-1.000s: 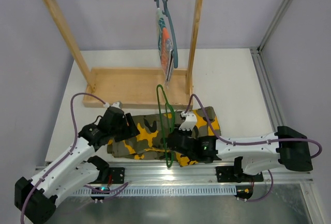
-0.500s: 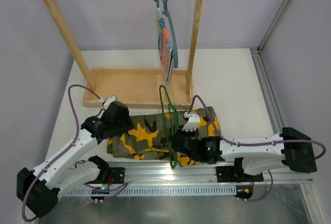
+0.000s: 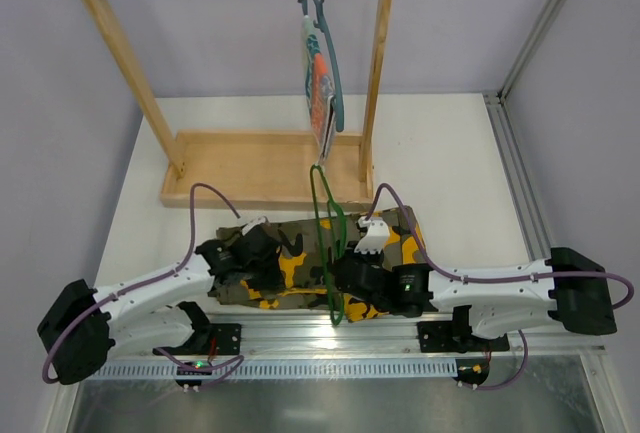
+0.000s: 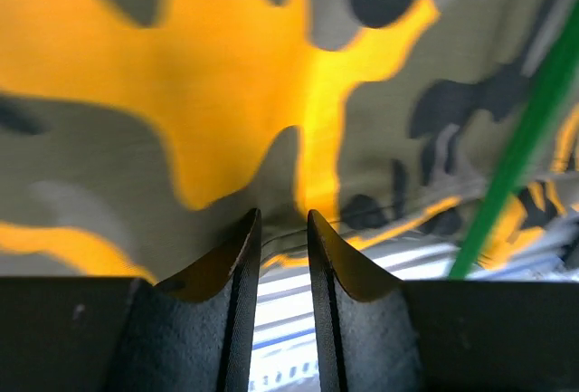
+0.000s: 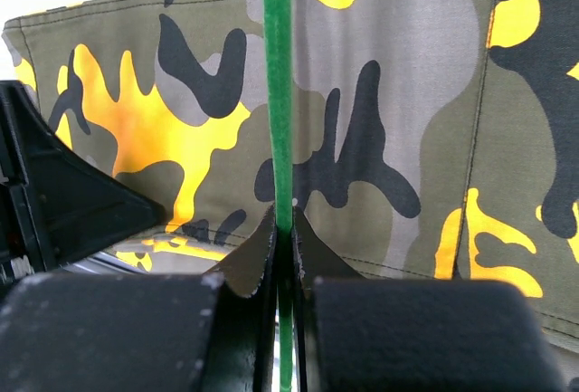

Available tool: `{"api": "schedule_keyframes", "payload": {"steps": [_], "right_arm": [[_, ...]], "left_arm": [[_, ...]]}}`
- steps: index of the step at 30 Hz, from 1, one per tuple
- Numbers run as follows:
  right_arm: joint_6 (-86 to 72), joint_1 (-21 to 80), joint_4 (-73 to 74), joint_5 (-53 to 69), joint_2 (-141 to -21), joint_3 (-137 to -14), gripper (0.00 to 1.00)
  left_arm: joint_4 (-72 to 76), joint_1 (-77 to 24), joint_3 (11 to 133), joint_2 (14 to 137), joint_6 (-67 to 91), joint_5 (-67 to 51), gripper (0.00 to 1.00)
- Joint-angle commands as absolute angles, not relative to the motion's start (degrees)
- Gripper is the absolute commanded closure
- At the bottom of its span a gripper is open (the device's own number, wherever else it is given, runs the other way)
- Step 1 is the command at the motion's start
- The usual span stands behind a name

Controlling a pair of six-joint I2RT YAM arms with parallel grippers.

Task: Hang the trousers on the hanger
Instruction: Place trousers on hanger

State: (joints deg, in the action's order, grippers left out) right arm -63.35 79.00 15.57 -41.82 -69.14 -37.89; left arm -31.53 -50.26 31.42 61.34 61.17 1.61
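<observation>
Green hanger (image 5: 277,93) bar is clamped between the fingers of the right gripper (image 5: 282,229), which are pressed together on it. The right arm lies low, stretched inward from the right. The left arm lies equally low from the left, wrist bent over the trousers (image 3: 305,238).

The left gripper (image 4: 282,220) has its fingers narrowly apart with nothing between them, tips at the near hem. The hanger bar passes just to its right. The trousers lie folded flat beneath and ahead of both grippers.

The metal rail (image 3: 330,338) runs close behind both grippers. The wooden rack base (image 3: 260,168) lies near the trousers' far edge.

Only the left wrist view shows the finger gap. Only the overhead view shows both arms' reach.
</observation>
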Motion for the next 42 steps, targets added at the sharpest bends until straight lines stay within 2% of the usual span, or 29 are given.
{"api": "schedule_keyframes", "payload": {"steps": [1, 6, 12, 15, 18, 22, 24, 26, 27, 29, 31, 36, 39, 42], "right_arm": [[-64.1, 79.2, 14.8, -44.2, -66.3, -37.2, 0.96], [-63.4, 79.2, 14.9, -43.8, -66.9, -38.2, 0.96], [-62.4, 79.2, 14.8, -43.5, -68.5, -40.5, 0.96], [-62.6, 79.2, 14.8, -43.5, -69.0, -40.4, 0.96], [-63.2, 79.1, 14.9, -43.6, -69.5, -40.0, 0.96], [-63.1, 79.2, 15.2, -43.6, -70.2, -40.6, 0.96], [-62.8, 79.2, 15.6, -43.4, -70.7, -42.1, 0.96], [-61.8, 79.1, 15.6, -43.3, -71.4, -43.8, 0.95], [-61.5, 79.2, 15.6, -43.2, -71.7, -44.5, 0.88], [-61.0, 79.2, 15.7, -42.9, -72.7, -46.0, 0.82], [-60.7, 79.2, 15.7, -42.5, -74.2, -46.9, 0.75], [-60.2, 79.3, 14.9, -41.2, -76.9, -48.0, 0.74], [-59.7, 79.6, 15.5, -41.7, -79.0, -49.4, 0.74], [-59.5, 79.6, 17.6, -43.0, -80.9, -51.9, 0.80]], "left_arm": [[-40.1, -50.4, 32.3, 58.2, 63.1, 11.2, 0.72], [-43.2, -50.1, 34.6, 59.0, 62.1, 16.5, 0.58], [-39.9, -47.3, 31.6, 64.0, 62.1, 15.4, 0.56], [-43.0, -45.2, 31.5, 62.9, 62.2, 18.4, 0.50], [-47.4, -44.7, 35.0, 60.6, 62.2, 24.9, 0.45], [-53.0, -44.0, 40.8, 59.5, 61.2, 27.9, 0.41], [-49.9, -44.2, 44.0, 57.8, 57.2, 21.8, 0.40], [-38.5, -45.3, 44.1, 55.7, 52.2, 15.4, 0.34], [-32.4, -45.4, 43.2, 54.7, 51.8, 10.8, 0.32], [-16.6, -45.4, 38.7, 52.7, 53.3, 0.2, 0.29], [-10.7, -45.6, 35.3, 53.7, 55.3, -5.2, 0.28], [2.1, -45.7, 30.9, 55.0, 56.4, -7.2, 0.28], [4.2, -45.8, 28.8, 54.5, 54.5, -7.3, 0.27], [1.9, -45.8, 26.9, 53.7, 54.1, -5.5, 0.27]]}}
